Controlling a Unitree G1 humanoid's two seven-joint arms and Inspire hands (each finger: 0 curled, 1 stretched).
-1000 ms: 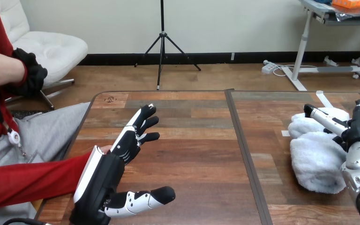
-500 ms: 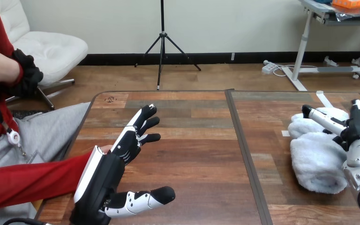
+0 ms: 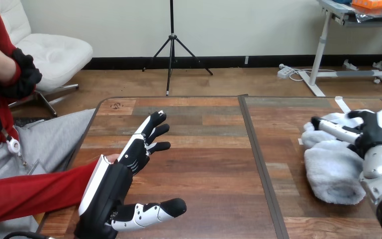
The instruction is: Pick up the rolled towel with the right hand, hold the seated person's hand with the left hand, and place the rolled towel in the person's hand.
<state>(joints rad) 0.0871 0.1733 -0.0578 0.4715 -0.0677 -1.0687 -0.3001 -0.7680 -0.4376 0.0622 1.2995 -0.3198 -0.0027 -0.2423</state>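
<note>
The rolled towel [image 3: 331, 172] lies unlifted on the tabletop [image 3: 204, 149] at right, the right hand [image 3: 375, 133] over its far end — its grip I cannot tell. At lower left, the left hand [image 3: 112, 191] spreads straight fingers [image 3: 151, 127] beside the person's hand [image 3: 112, 158] — holding and handover remain.

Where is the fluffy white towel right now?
The rolled towel lies on the right side of the table in the head view, the right hand on its far end.
</note>
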